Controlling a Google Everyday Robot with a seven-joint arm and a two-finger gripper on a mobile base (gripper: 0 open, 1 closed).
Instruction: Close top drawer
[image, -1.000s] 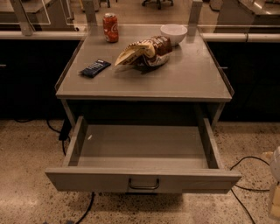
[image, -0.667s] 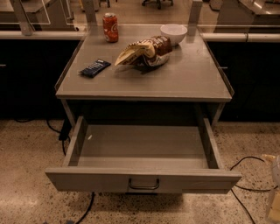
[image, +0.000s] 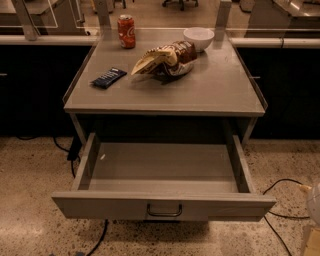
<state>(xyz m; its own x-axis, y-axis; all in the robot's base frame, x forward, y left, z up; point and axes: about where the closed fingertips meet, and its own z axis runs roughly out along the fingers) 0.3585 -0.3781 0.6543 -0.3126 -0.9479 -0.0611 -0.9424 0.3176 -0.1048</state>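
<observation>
The top drawer (image: 162, 204) is a wide, shallow grey metal drawer. It is pulled far out toward me and its inside is bare. A small dark wire pull handle (image: 164, 210) sits at the centre of its flat front panel. Only a pale part of my gripper (image: 313, 202) shows, at the right edge of the view. It is low, to the right of the drawer's front corner, and apart from the drawer.
The grey table top (image: 210, 90) above the drawer holds a red soda can (image: 126, 31), a white bowl (image: 198, 38), a chip bag (image: 165, 60) and a dark snack bar (image: 108, 77). Cables (image: 280, 200) lie on the speckled floor to the right and left.
The drawer stays open by the same amount. The pale part at the right edge has shifted slightly.
</observation>
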